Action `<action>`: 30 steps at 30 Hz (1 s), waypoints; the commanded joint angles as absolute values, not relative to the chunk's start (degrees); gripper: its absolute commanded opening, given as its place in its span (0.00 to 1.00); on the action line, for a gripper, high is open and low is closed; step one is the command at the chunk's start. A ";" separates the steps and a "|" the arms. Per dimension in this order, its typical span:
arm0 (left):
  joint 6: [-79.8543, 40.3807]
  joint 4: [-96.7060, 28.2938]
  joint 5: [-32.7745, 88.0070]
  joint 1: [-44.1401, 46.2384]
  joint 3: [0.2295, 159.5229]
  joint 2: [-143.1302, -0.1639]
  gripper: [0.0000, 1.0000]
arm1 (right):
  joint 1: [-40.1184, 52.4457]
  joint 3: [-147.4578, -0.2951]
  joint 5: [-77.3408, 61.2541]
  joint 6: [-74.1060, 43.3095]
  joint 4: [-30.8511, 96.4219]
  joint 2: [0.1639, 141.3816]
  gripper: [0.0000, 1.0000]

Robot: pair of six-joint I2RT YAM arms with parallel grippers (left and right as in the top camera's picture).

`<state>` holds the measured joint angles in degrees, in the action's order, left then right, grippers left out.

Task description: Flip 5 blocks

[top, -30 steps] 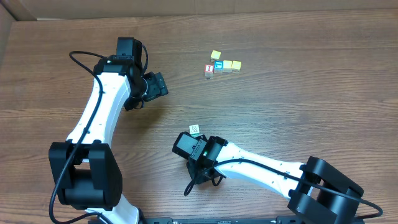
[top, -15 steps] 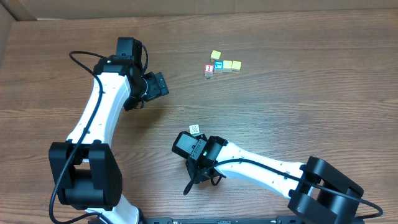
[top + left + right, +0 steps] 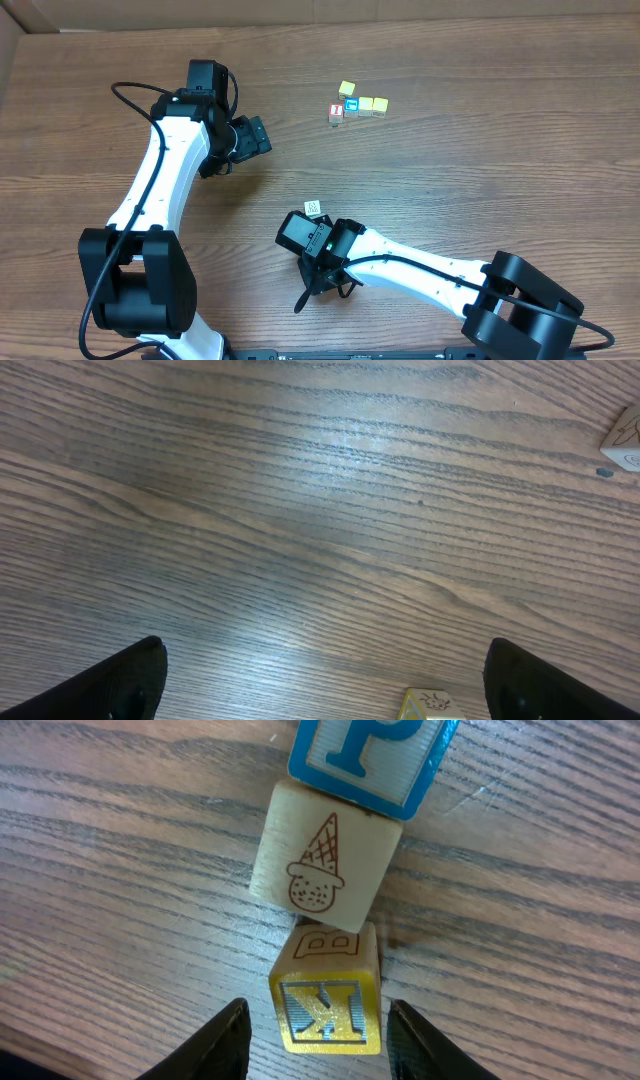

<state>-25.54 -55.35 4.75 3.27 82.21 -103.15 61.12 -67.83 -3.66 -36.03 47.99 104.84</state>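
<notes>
Left arm reaches forward, left gripper (image 3: 325, 665) spread wide. Right arm lies low across the front, right gripper (image 3: 320, 1025) partly spread.

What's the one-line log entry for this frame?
left tool open, holding nothing | right tool open, straddling yellow K block, not clamped | cone block and P block in a row beyond it

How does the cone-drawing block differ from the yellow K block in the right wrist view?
Colour: the cone block is pale bare wood with a line drawing; the K block is yellow with a raised yellow letter on a grey ground. Place: the K block sits within the open right gripper, gaps either side; the cone block lies beyond it, against the blue P block. Both are wooden cubes on the table.
</notes>
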 commanded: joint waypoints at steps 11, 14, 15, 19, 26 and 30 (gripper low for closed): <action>-25.71 -55.51 5.37 3.29 82.96 -103.72 0.93 | 60.99 -69.45 -3.99 -36.25 47.09 106.26 0.36; -25.71 -55.48 5.34 3.29 82.96 -103.72 0.93 | 60.49 -69.45 -4.49 -36.49 47.09 106.39 0.36; -25.71 -55.48 5.34 3.29 82.96 -103.72 0.93 | 60.25 -69.45 -4.73 -37.04 47.13 106.39 0.36; -25.71 -55.48 5.34 3.29 82.96 -103.72 0.93 | 58.96 -69.52 -5.56 -38.61 47.22 106.39 0.32; -25.69 -55.51 5.34 3.29 82.96 -103.72 0.93 | 57.71 -69.52 -6.15 -42.09 46.74 106.39 0.27; -25.69 -55.53 5.34 3.29 82.96 -103.72 0.93 | 57.71 -69.52 -6.59 -42.09 46.30 106.39 0.28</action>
